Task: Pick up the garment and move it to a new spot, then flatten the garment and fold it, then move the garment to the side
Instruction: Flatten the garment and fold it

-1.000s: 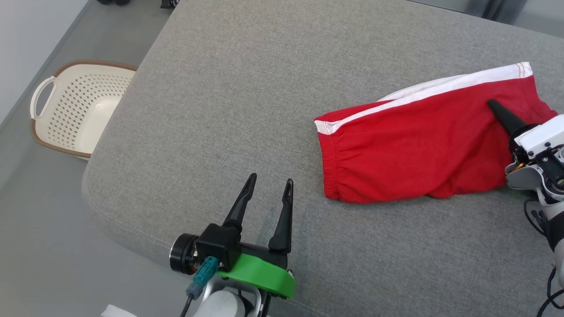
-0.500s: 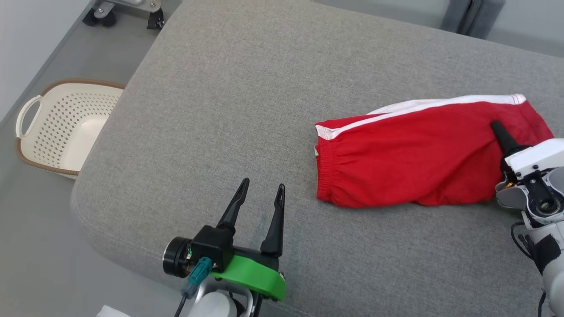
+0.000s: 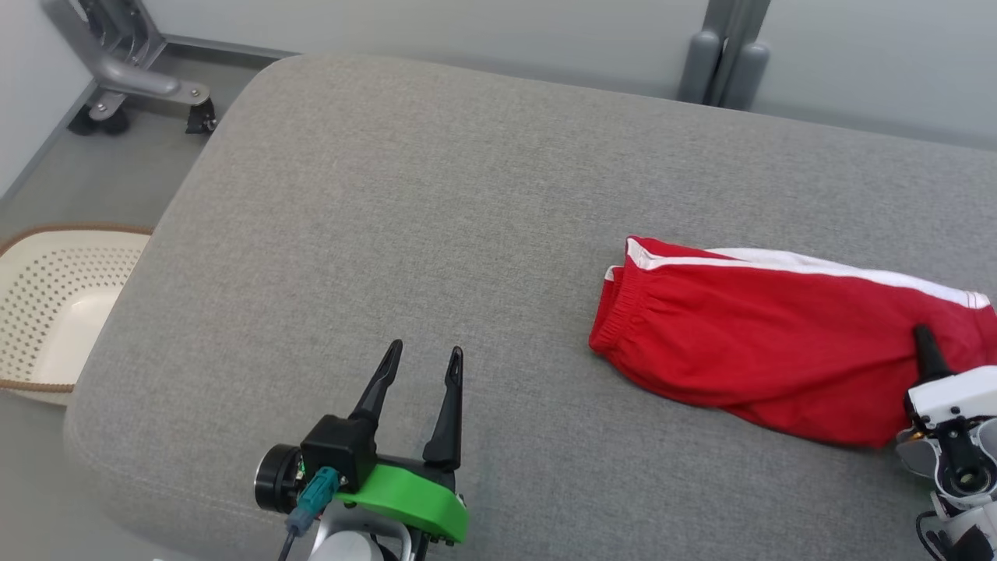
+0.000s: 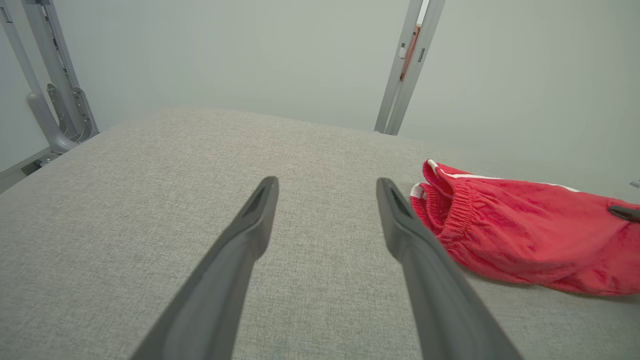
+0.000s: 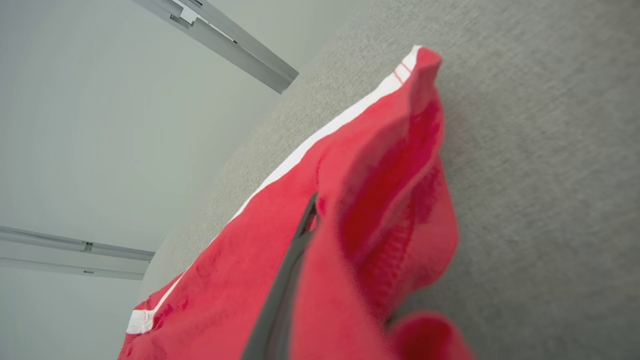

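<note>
On the right half of the grey cushion (image 3: pixel 428 195) lie the shorts (image 3: pixel 779 343), red with a white stripe running along their far edge. Their gathered elastic waistband points toward the middle of the cushion, and the cloth stretches away from it to the right in a long, slightly creased shape.

At the right end of the shorts sits the right gripper (image 3: pixel 921 336), its white body low at the edge of the head view and its dark fingers pointing up onto the red cloth. Its jaws are pressed together, pinching the fabric. In the right wrist view the right gripper (image 5: pixel 311 212) has one dark finger running up the middle, with the shorts (image 5: pixel 375 200) bunched and folded around it on both sides; the striped hem corner stands up above the cushion there. Whether that end is clear of the cushion I cannot tell.

The left gripper (image 3: pixel 424 352) hovers over the near left part of the cushion, well apart from the shorts, fingers pointing away from the robot. Its jaws are spread wide with nothing between them, and in the left wrist view the left gripper (image 4: pixel 326 185) frames bare grey fabric, with the waistband of the shorts (image 4: pixel 525 240) just off to the right.

Beside the cushion's left edge, on the floor, stands a cream basket (image 3: pixel 23 312) with perforated walls and a brown rim. A grey metal frame on wheels (image 3: pixel 125 70) stands by the far left corner.
</note>
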Controlling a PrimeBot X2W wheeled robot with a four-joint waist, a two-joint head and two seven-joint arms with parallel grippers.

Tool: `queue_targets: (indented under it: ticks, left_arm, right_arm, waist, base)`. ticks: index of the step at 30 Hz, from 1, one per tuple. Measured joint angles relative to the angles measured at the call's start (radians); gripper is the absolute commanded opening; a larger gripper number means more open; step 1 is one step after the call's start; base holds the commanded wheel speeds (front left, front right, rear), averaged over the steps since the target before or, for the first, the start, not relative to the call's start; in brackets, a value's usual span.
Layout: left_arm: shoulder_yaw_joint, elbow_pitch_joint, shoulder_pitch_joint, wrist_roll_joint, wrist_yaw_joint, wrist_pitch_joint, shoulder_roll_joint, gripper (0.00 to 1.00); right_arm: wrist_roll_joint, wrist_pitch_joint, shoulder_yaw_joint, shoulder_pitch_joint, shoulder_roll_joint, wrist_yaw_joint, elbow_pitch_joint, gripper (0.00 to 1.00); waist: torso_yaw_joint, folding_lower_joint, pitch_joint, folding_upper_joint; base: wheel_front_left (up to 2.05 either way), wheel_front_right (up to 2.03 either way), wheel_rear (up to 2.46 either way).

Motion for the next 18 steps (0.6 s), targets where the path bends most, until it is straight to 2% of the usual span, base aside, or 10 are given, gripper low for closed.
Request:
queue_targets:
  ticks: [10, 18]
  left_arm:
    - [0.001, 0.006, 0.001, 0.004, -0.019, 0.0, 0.0, 1.0]
    - [0.011, 0.022, 0.005, 0.016, -0.029, 0.0, 0.0, 1.0]
  right_arm:
    - [-0.063, -0.088, -0.041, 0.025, -0.004, 0.0, 0.1, 0.0]
    - [-0.155, -0.126, 0.023, -0.037, 0.024, 0.0, 0.081, 0.0]
  waist:
    - [-0.093, 0.0, -0.051, 0.0]
    - [-0.096, 0.0, -0.073, 0.0]
  base:
    - [0.0, 0.0, 0.0]
    - [0.0, 0.0, 0.0]
